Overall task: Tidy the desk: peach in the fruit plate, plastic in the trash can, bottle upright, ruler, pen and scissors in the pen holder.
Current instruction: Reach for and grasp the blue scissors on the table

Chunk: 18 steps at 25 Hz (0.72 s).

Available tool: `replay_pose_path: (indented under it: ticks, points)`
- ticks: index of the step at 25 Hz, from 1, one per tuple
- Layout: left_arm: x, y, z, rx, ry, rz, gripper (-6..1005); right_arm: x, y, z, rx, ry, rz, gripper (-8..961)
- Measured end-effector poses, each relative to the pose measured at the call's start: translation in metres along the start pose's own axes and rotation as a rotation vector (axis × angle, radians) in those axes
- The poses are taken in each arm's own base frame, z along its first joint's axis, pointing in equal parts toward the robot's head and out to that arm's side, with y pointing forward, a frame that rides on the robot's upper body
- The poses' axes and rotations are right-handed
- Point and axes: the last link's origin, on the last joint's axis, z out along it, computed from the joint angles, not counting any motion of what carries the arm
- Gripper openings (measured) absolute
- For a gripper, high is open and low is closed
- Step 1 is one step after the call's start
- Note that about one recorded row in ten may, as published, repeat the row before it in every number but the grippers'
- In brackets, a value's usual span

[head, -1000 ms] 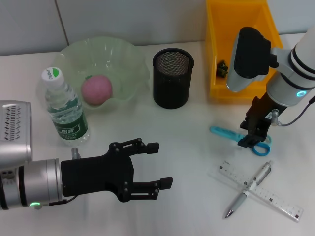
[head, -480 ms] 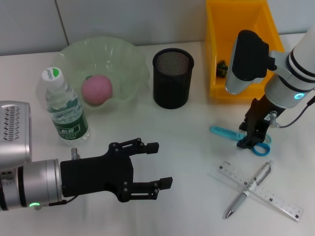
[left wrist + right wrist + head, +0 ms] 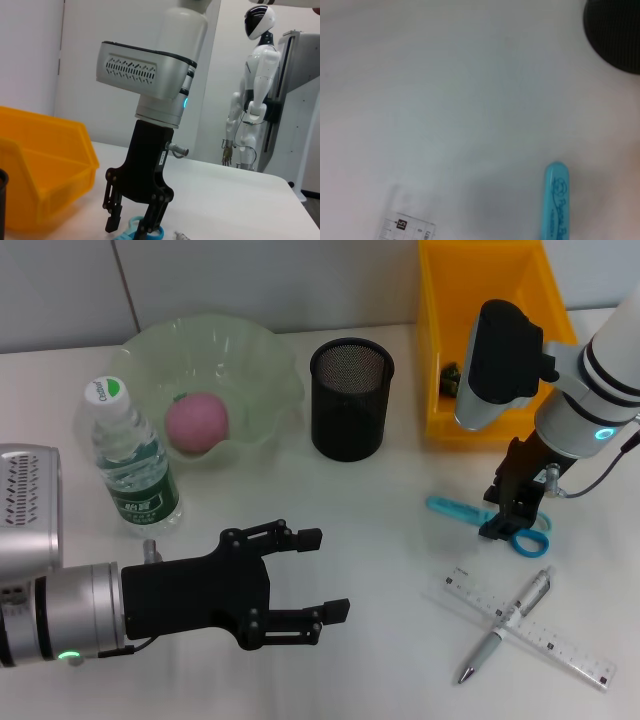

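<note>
My right end effector (image 3: 506,519) hangs low over the handle end of the scissors (image 3: 487,517), its fingers a narrow gap apart and straddling the blue loops, not yet closed on them. The left wrist view shows the same: the two dark fingertips of the right end effector (image 3: 131,225) sit either side of a blue loop at the table (image 3: 380,530). Since a second ago its fingers have closed partway, and it has stayed in place over the scissors; nothing else on the table has moved.

The scissors are turquoise and lie flat, the sheathed blade end pointing toward my left; the handles are partly hidden by my fingers. In the right wrist view only the rounded blade tip (image 3: 555,205) shows, with faint print on it that I cannot read.

Just nearer me, the pen (image 3: 505,626) lies crosswise on the clear ruler (image 3: 540,638). The pen holder (image 3: 350,398) stands well to the left of the scissors, a black mesh cup. The yellow bin (image 3: 480,335) sits behind my right arm, which covers part of it; a small dark item inside is too hidden to identify. The peach (image 3: 196,421) lies in the green plate (image 3: 255,365), and the bottle (image 3: 133,461) stands upright beside it.

My left end effector (image 3: 325,575) hovers spread wide over bare table, holding nothing.
</note>
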Motion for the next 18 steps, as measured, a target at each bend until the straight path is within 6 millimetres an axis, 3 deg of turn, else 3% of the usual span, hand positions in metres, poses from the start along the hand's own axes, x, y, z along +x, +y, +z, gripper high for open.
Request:
replay_pose_path:
  ticks: [18]
  points:
    - [0.0013, -0.0003, -0.0001, -0.001, 0.002, -0.005, 849, -0.0006, 0.0009, 0.0033, -0.004, 0.002, 0.000, 359]
